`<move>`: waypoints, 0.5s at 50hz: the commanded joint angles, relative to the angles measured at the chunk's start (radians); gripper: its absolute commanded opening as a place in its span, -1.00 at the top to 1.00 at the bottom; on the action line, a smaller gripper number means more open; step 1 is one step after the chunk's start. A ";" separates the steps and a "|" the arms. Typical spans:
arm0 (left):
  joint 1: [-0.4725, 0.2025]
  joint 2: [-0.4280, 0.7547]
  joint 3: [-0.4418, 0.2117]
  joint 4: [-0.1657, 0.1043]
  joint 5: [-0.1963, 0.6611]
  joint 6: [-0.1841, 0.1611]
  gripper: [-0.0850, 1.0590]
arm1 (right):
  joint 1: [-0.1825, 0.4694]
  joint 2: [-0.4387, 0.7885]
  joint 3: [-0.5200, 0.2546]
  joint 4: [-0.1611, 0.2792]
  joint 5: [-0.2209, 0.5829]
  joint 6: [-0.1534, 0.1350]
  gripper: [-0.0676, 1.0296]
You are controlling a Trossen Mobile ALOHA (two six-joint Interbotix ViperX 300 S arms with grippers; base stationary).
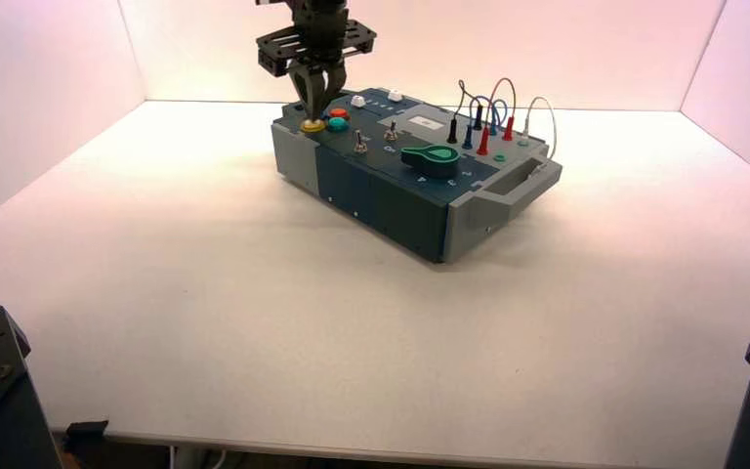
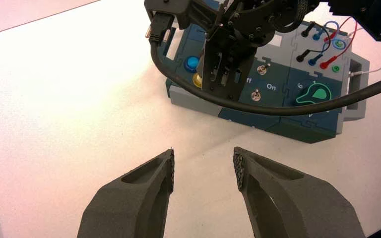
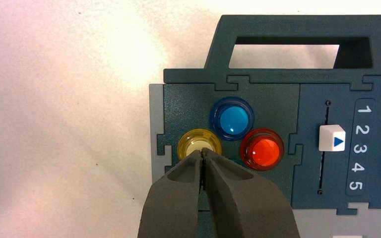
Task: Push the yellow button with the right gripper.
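Yellow button [image 3: 197, 145] sits in the button cluster at the box's left end, on the corner nearer the robot, with the right gripper [image 3: 203, 152] clenched, empty, and its joined tips right at the dome; whether it is already pressed down I can't tell. To do this well, keep the jaws together, centre them on the dome and push straight down, easing off once it gives, so the box [image 1: 383, 217] doesn't slide. Watch the neighbours: the teal button [image 1: 338, 125] lies close beside, with the blue button [image 3: 234, 120] and red button [image 3: 265, 152] near, so a sideways drift could catch one. The left gripper [image 2: 203, 169] waits over the counter [image 1: 254, 322], released and holding nothing.
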 commanded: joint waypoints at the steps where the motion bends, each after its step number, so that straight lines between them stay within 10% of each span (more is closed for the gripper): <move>1: 0.006 -0.005 -0.014 -0.003 -0.005 -0.003 -0.24 | 0.003 -0.017 -0.023 0.003 -0.002 -0.003 0.91; 25: 0.006 -0.002 -0.012 -0.003 -0.005 -0.003 -0.24 | 0.003 -0.014 -0.020 0.008 0.003 -0.003 0.91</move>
